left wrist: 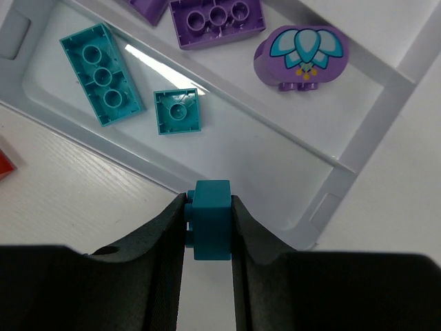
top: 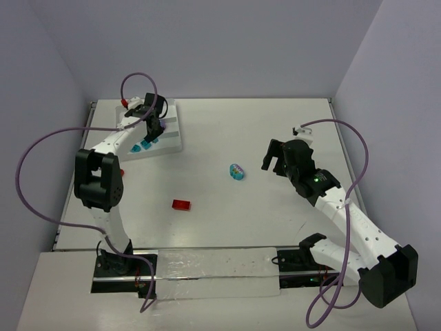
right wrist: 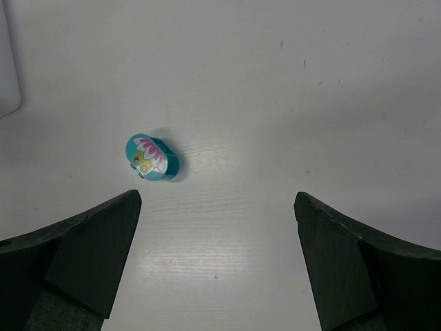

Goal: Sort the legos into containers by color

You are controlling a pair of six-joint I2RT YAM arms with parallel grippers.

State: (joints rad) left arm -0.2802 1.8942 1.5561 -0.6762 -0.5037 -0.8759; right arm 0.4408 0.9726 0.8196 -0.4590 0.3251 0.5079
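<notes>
My left gripper (left wrist: 209, 207) is shut on a teal brick (left wrist: 211, 219) just above the near wall of the white tray (left wrist: 344, 165), which also shows in the top view (top: 173, 141). In the tray's near compartment lie a long teal brick (left wrist: 101, 74) and a small square teal brick (left wrist: 178, 111). The compartment beyond holds a purple brick (left wrist: 217, 21) and a rounded purple piece with a teal flower (left wrist: 301, 56). My right gripper (right wrist: 217, 227) is open and empty above the table. A rounded teal piece (right wrist: 151, 157) lies ahead of it to the left and also shows in the top view (top: 236, 171). A red brick (top: 182, 204) lies on the table.
A long clear strip with black clamps (top: 207, 274) lies along the near edge between the arm bases. A bit of red (left wrist: 7, 165) shows on the table at the left of the left wrist view. Walls close the table at the back and sides.
</notes>
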